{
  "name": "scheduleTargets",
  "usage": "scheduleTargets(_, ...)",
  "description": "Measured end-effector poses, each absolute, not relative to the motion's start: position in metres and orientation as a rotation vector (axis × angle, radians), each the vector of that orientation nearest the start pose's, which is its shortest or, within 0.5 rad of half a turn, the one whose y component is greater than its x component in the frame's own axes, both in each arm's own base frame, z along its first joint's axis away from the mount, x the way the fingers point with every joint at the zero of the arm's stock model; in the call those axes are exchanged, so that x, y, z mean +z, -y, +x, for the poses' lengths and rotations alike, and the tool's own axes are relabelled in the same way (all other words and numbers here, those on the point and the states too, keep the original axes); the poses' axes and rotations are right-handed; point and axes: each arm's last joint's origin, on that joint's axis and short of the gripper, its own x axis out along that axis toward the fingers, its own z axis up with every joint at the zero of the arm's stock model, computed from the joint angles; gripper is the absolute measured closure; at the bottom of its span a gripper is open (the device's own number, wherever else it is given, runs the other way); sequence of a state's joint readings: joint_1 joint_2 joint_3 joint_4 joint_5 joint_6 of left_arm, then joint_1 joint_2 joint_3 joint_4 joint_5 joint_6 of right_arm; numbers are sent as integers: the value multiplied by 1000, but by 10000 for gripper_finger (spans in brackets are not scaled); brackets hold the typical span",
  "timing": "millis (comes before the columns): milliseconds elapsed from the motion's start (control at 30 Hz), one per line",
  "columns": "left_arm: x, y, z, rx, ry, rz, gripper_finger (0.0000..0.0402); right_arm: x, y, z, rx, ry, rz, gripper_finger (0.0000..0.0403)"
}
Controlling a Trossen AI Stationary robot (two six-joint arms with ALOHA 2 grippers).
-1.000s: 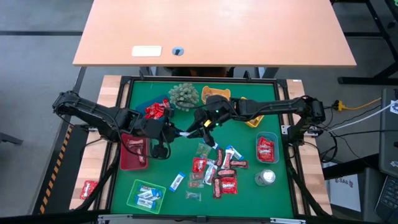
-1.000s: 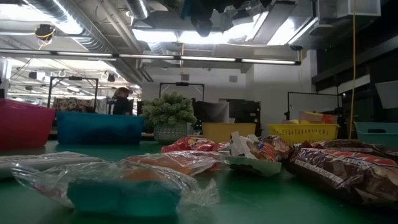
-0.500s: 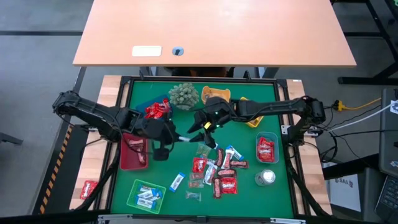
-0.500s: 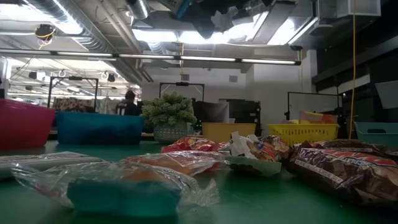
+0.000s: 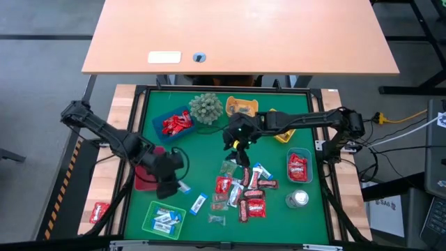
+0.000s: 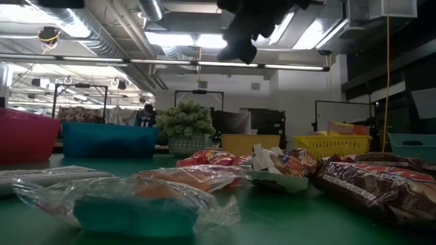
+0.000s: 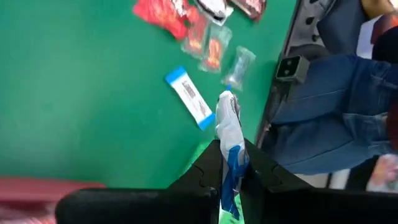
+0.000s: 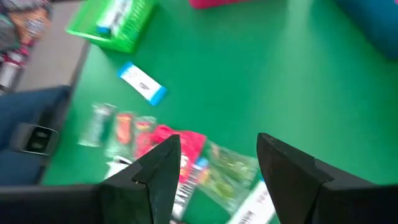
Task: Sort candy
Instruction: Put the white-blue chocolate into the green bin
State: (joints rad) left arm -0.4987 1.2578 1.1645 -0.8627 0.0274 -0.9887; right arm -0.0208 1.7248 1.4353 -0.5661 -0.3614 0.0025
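Both arms have separated since a second ago: they met mid-bench over a blue-white candy, and now the left tool has swung down toward the green tray while the right tool has pulled back toward the loose pile.

Left tool is clamped on a blue-white candy, a flat crinkly foil packet standing up between the fingers. Right tool's fingers stand apart, empty, above the green bench.

Step in hand, as I judge it: carrying the blue-white piece to the green tray, which already holds similar packets. Next move calls for lowering over the tray and letting go inside its low rim, not on the mat beside it.

Rest of the candy: red glossy packets in the blue tray, several brownish-red packets in the red tray, a mixed pile of red, brown and clear wrappers at bench centre-right, and one stray blue-white packet on the mat. Trays are rigid slotted plastic; wrappers are thin, slippery and crumple easily.
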Motion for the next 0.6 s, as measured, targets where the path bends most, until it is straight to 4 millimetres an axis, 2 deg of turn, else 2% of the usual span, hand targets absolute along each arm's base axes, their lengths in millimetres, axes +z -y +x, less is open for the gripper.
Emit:
scheduleTargets(167, 311, 136, 205, 77, -1100, -770, 385, 278, 0, 374, 253, -866, 97, 192)
scheduleTargets(400, 305, 149, 195, 212, -1139, -896, 380, 277, 2, 372, 195, -894, 71, 192)
scheduleTargets(600, 291, 162, 195, 258, -1206, -854, 378, 267, 1, 365, 187, -983, 87, 192)
